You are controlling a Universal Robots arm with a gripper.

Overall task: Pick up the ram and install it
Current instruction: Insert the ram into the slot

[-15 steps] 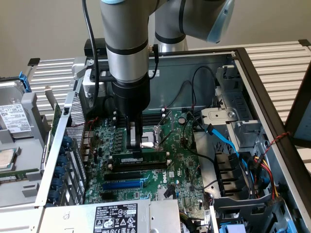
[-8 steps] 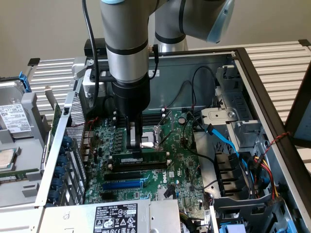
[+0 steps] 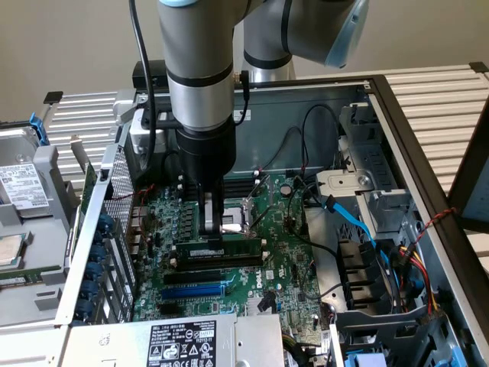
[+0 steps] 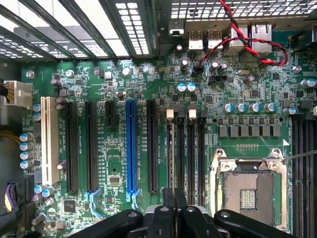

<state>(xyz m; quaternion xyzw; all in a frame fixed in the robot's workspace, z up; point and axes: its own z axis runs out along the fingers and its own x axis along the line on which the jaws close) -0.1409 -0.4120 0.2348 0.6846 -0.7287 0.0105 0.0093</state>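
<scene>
Slatted table (image 3: 435,92) carries an open PC case (image 3: 386,115) lying flat, so the board (image 3: 286,229) faces up for a straight-down approach. Arm is vertical over the memory slots (image 3: 221,264), next to the CPU socket (image 4: 247,191). Hand (image 3: 212,229) is clenched narrow on the top edge of the ram (image 3: 237,250), about mid-length, which I'd guess is to keep it level. Ram stands on edge along a slot. Looks in or nearly in, but I can't tell if it's fully seated.
</scene>
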